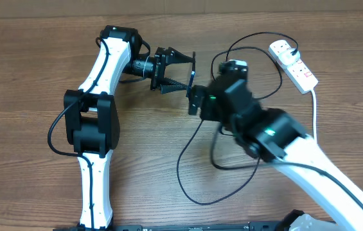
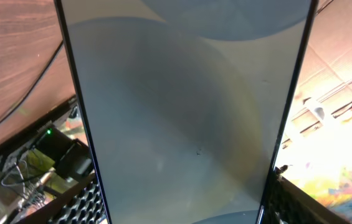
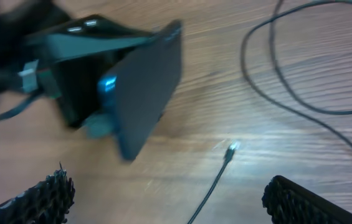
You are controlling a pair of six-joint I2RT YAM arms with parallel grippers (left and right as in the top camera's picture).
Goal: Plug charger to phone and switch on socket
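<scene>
Brown wooden table [image 1: 33,45] lies under both arms. My left gripper [image 1: 187,72] is clamped on the phone [image 2: 182,112], one finger on each long edge, and holds it above the wood, tilted. In the left wrist view the screen fills about half of the picture. My right gripper [image 3: 172,199] stands just beside the phone with its jaws spread wide and nothing between them. Its two fingertips frame the connector tip [image 3: 230,148] of the charger [image 1: 180,168], which lies on the wood near the phone and apart from it. The black cable loops under the right arm toward the socket [image 1: 293,64] at the far right. Its white plug seems to sit there, but I cannot tell for sure.
</scene>
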